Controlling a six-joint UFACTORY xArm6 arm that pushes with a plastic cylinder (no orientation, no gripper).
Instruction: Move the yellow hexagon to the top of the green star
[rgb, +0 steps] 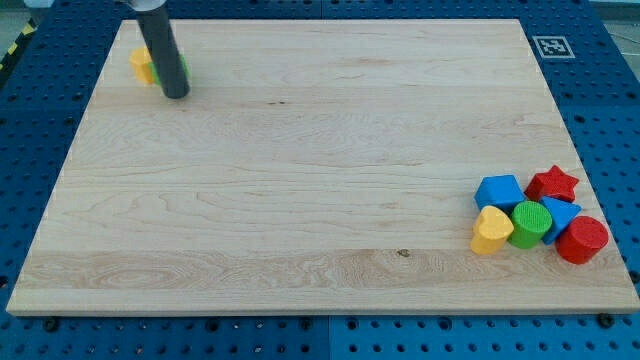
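Yellow hexagon (142, 64) sat near the board's (300, 180) top-left corner, mostly in view just left of the rod (163, 45). Just to the rod's right a sliver of green block (184, 72) showed (its shape could not be made out). My tip (176, 95) rested on the wood just below the green block. No claw existed on this arm, only the rod. Well apart, at the view's bottom right, lay a cluster: blue cube (499, 190), red star (553, 184), yellow heart (491, 231), green cylinder (529, 223), a second blue block (560, 212) and red cylinder (583, 240).
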